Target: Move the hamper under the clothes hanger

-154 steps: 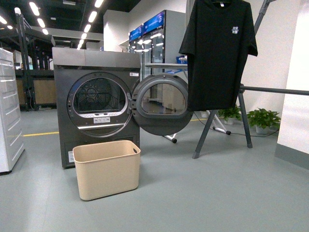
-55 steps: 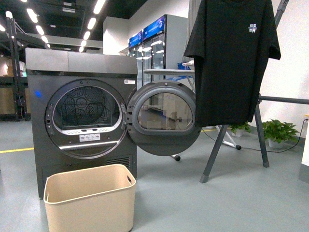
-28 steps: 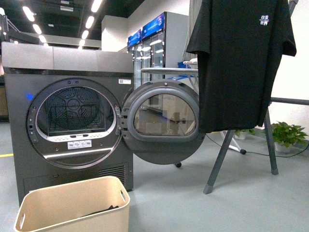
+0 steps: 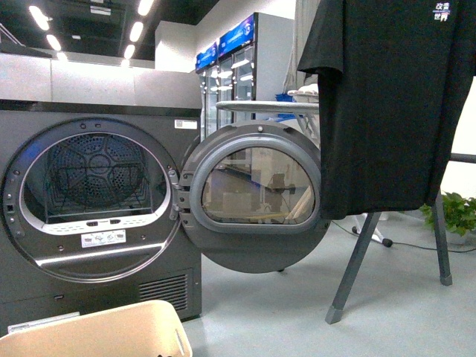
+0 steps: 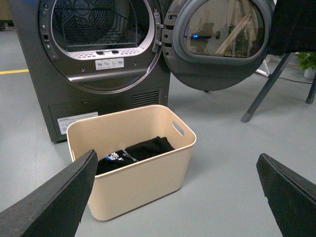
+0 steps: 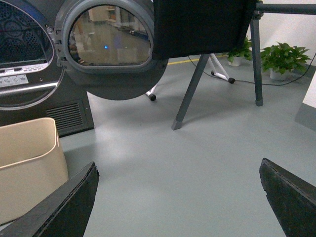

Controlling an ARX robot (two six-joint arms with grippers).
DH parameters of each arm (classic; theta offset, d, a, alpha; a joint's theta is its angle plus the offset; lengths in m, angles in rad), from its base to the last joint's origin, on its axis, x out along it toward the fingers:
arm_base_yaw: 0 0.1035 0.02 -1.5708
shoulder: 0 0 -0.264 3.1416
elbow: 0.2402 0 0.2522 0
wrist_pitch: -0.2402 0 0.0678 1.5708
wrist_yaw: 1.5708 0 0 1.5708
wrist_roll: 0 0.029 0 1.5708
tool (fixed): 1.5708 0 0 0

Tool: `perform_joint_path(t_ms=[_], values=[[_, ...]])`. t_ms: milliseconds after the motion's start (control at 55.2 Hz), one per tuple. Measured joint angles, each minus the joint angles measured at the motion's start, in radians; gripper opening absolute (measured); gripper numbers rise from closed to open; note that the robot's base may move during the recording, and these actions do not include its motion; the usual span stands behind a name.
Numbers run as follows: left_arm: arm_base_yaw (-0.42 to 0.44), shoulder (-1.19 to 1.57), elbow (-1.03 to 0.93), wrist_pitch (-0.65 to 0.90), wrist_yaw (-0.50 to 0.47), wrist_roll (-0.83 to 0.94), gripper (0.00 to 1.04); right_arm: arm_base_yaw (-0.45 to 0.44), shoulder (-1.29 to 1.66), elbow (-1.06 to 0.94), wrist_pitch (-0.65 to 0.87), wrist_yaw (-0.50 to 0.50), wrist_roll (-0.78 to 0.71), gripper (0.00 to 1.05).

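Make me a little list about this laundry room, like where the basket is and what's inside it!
Basket: beige hamper on the floor in front of the dryer
Inside basket: dark clothes
Dryer door: swung open
Rack: clothes hanger beside the door, black T-shirt hanging on it
Basket under rack: not yet
Left gripper: open, holding nothing
Right gripper: open, holding nothing
Plants: by the wall past the rack

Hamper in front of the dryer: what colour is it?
The hamper is plain beige, with no pattern. It shows best in the left wrist view.
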Motion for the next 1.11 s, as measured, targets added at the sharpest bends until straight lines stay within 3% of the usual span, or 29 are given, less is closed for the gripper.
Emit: perform_joint_path(t_ms=[1105], values=[[0.0,0.002,0.0,0.0,0.0,0.0,0.98,0.0,0.002,0.0,0.0,0.001,0.0,0.97]])
